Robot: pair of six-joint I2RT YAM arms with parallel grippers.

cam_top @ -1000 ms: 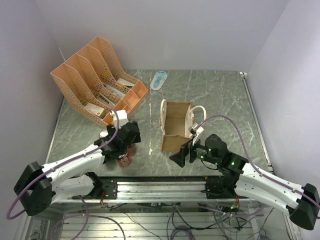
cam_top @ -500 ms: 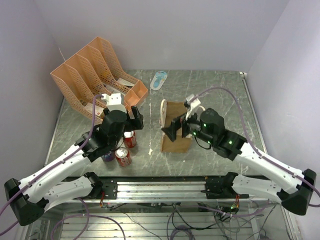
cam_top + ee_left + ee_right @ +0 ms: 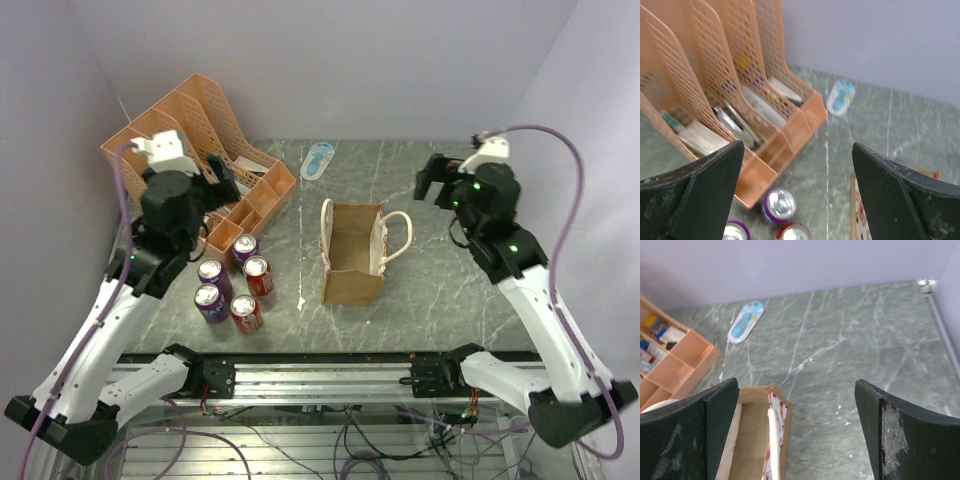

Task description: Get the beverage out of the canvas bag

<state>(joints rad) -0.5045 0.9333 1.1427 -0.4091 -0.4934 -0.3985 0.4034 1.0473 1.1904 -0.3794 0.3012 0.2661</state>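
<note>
The table is grey-green stone, w/ an orange rack at its back-left corner. The bag stands upright near the middle w/ its mouth open upward, so the inside is easy to see from above: only the brown bottom shows, no can in it. The left gripper is high over rack & cans, jaws spread wide, nothing between them. The right gripper is high at the back-right of the bag, also wide & empty. Prob. both are held up there to be clear of the bag. The cans stand upright in a cluster left of the bag, apart from it, so I judge the task is about done. A small blue-white item lies at the back, not involved.
</note>
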